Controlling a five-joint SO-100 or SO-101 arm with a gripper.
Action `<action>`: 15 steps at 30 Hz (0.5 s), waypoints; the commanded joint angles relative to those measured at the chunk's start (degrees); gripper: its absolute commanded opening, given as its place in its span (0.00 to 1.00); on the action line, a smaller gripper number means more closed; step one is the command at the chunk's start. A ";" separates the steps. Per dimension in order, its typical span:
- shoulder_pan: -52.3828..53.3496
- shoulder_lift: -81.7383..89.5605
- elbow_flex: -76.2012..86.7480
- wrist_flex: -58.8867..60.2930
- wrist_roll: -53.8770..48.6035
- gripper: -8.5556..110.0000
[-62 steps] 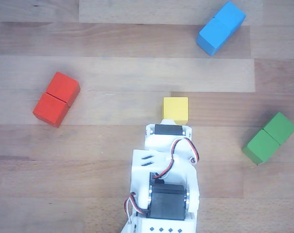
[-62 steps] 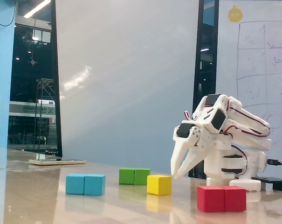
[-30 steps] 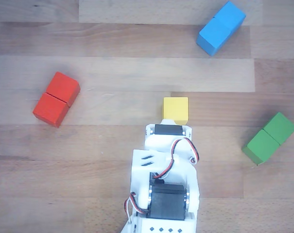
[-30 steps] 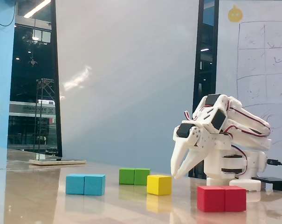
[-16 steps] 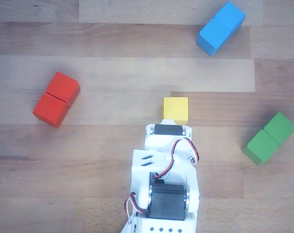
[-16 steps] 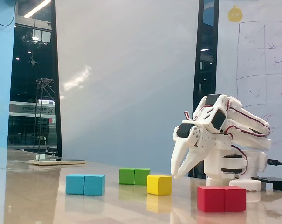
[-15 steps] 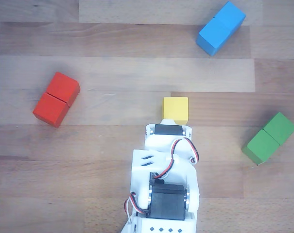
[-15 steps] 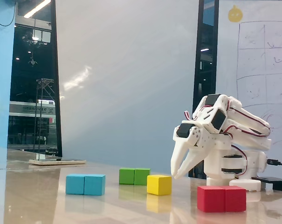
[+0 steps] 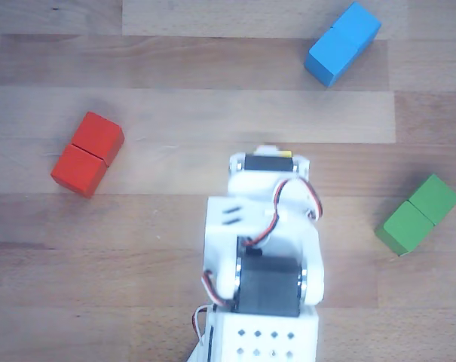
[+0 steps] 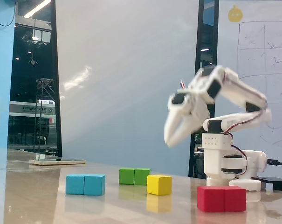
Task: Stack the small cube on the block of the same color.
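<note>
Your gripper (image 10: 171, 137) hangs blurred above the cube (image 10: 159, 185), jaws unreadable, and no yellow block shows clearly from above, so you risk stacking on the wrong colour

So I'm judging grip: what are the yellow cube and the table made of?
Yellow cube: probably painted wood, with an even matte colour and crisp edges. Table: wood or wood-look laminate, with grain in planks; its glossy surface mirrors the blocks.
</note>
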 commanded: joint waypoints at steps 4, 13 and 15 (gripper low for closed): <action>0.44 -25.49 -33.75 -1.85 0.00 0.07; 0.53 -47.99 -49.83 -0.88 -0.09 0.07; 0.53 -50.36 -49.92 -0.35 -0.18 0.07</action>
